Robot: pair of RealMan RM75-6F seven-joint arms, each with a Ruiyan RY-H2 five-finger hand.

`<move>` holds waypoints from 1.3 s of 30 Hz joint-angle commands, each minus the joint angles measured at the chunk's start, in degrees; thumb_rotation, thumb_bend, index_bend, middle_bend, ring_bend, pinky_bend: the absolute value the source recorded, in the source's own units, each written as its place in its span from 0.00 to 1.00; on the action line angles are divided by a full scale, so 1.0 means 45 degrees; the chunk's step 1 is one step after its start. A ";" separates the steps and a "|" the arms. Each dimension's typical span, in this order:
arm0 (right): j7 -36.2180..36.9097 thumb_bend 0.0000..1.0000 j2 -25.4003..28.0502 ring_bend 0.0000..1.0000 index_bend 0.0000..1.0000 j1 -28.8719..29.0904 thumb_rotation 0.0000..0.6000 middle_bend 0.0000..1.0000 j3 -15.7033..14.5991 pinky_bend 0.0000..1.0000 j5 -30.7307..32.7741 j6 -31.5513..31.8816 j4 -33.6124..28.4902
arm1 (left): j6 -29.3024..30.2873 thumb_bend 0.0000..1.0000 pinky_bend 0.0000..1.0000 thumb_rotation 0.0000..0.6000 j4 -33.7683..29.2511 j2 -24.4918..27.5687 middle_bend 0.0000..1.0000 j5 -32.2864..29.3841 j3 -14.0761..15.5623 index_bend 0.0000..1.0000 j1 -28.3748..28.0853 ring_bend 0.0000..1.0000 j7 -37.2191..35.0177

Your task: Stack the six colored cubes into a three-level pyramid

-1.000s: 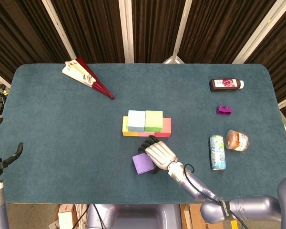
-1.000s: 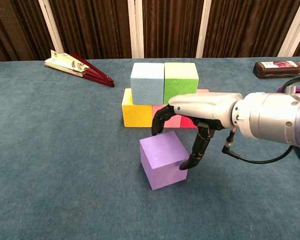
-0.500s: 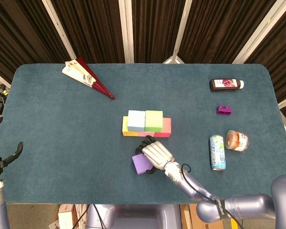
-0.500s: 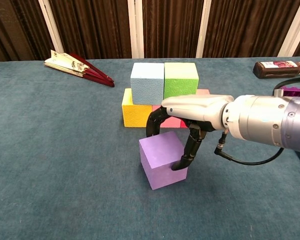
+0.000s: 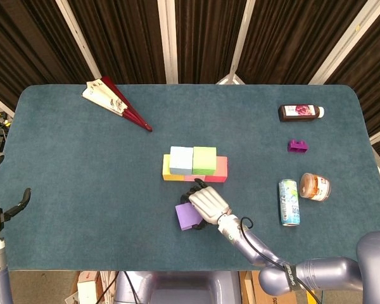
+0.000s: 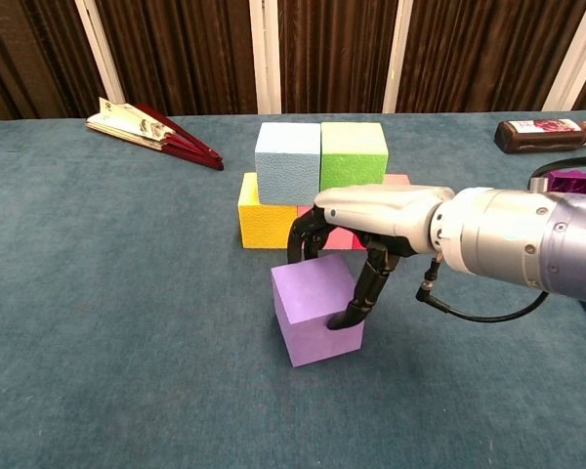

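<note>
Purple cube [image 6: 316, 309] sits on the desk [image 5: 82, 164], directly in front of the partial stack and apart from it. The right hand [image 6: 371, 227] is positioned over the cube from the robot's right side; its dark fingers [image 6: 363, 293] curve down and grip the cube, one set on the far top edge and another pressed against the near right face. In the head view the right hand [image 5: 208, 201] covers the right portion of the purple cube [image 5: 185, 216].

The stack consists of two levels. The lower row holds a yellow cube [image 6: 263, 222] at the left end and a red cube [image 5: 221, 168] at the right end; the block between them is mostly hidden behind the hand, and only a pink strip of it shows. The upper row holds a light blue cube [image 6: 287, 162] and a green cube [image 6: 354, 155], side by side and touching.

The left hand [image 5: 9, 209] is at the left edge of the head view, off the desk, and holds nothing; its fingers stand apart.

Other items on the desk: a folded fan [image 5: 114, 101] at the far left, a dark bottle [image 5: 300, 112] lying on its side at the far right, a small purple piece [image 5: 297, 146] near it, a can [image 5: 289, 202] lying on its side, and a jar [image 5: 315, 187] just beside the can.
</note>
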 commanded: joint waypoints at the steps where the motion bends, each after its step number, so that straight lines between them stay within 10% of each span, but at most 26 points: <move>1: 0.0063 0.25 0.0097 0.25 0.44 -0.0069 1.00 0.44 0.0005 0.00 -0.0060 0.0106 -0.0120 | -0.0027 0.36 0.00 1.00 0.0016 -0.0010 0.00 -0.0010 -0.0015 0.13 -0.0011 0.00 0.0004; 25: 0.2508 0.25 0.6739 0.25 0.44 -0.3369 1.00 0.45 -0.1261 0.00 -0.1196 0.2370 -0.4083 | -0.0027 0.36 0.00 1.00 0.0406 -0.0150 0.00 0.0169 0.0032 0.12 -0.0075 0.00 0.1119; 32: 0.3500 0.25 0.8281 0.25 0.44 -0.3595 1.00 0.45 -0.0448 0.00 -0.1085 0.2632 -0.4203 | -0.0213 0.36 0.00 1.00 0.0458 -0.0144 0.00 0.0076 0.0122 0.12 -0.0101 0.00 0.1774; 39: 0.2013 0.25 0.9578 0.25 0.44 -0.1396 1.00 0.45 0.1035 0.00 0.2050 0.0911 -0.4425 | -0.0608 0.36 0.00 1.00 0.0365 -0.0023 0.00 -0.0469 0.0002 0.11 -0.0180 0.00 0.2678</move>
